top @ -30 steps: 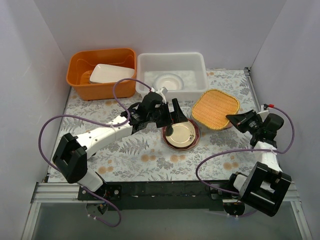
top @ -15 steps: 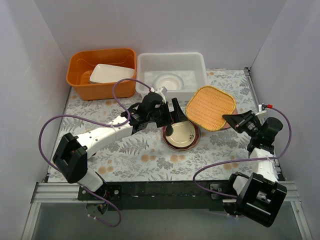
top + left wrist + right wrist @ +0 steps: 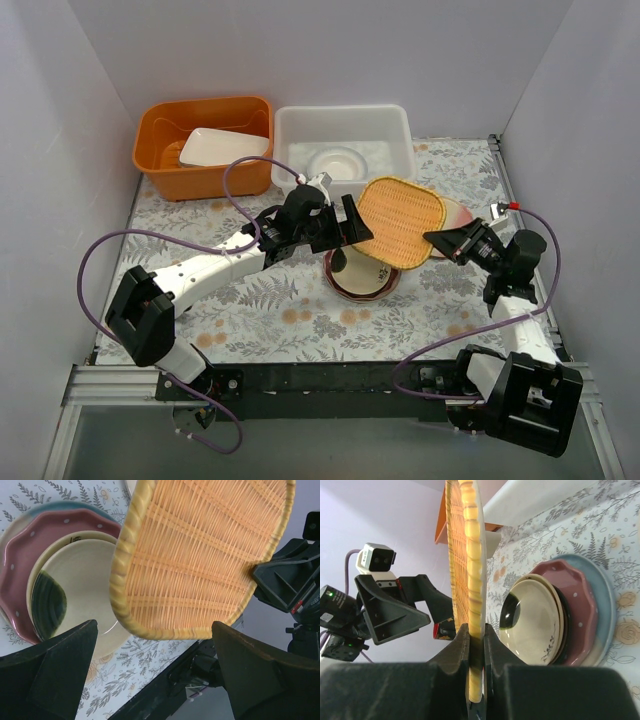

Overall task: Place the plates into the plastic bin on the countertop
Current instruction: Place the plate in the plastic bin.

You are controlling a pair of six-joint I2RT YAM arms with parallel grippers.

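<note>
The orange woven plate (image 3: 400,222) is up in the air, tipped a little. My right pincer (image 3: 440,240) is pinching it by one edge. It hangs over the pile of plates (image 3: 75,580) in the middle of the countertop (image 3: 270,300). My left pincer (image 3: 355,228) is spread wide, just beside the plate's other edge, and holds nothing.

I think the plate could slip, because I only have a small bit of its rim. If it falls, it lands on the pile and something may chip. It could also bump my left pincer, which is very close. The white bin (image 3: 290,130) is at the back, and its wall is tall, so I must lift high enough or the plate will knock it. A small plate (image 3: 335,160) is in the bin already. A pink-and-cream plate (image 3: 455,212) lies near my right arm.

The countertop is pale, with grey leaves and small orange flowers. An orange tub (image 3: 160,170) with a white dish (image 3: 220,147) sits beside the bin. Plain white walls (image 3: 350,50) stand all around.
</note>
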